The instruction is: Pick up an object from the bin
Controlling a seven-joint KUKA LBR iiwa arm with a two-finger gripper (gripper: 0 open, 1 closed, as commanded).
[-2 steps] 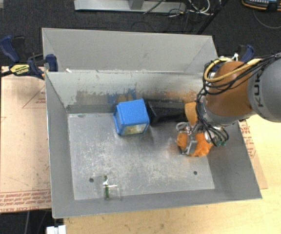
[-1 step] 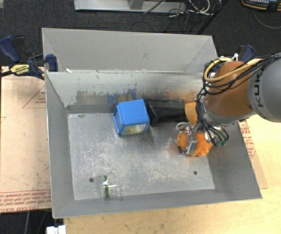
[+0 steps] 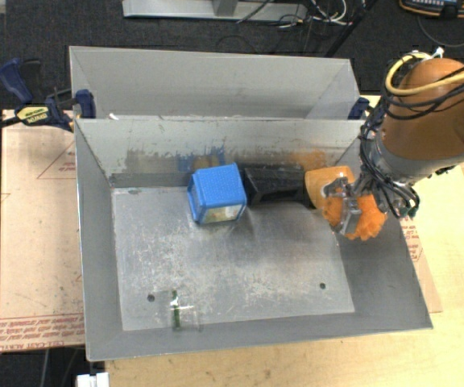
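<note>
My gripper is low at the bin's right wall, near the back corner. It sits right on a soft orange lump that spreads out on both sides of it. Part of that lump is hidden behind the gripper's grey metal. A flat black thing lies along the back wall just left of the orange lump and touches it. Further left, a blue box with a pale front face stands at the back wall.
A small green and white scrap lies near the front left corner. The arm with its orange cover and cables hangs over the bin's right rim.
</note>
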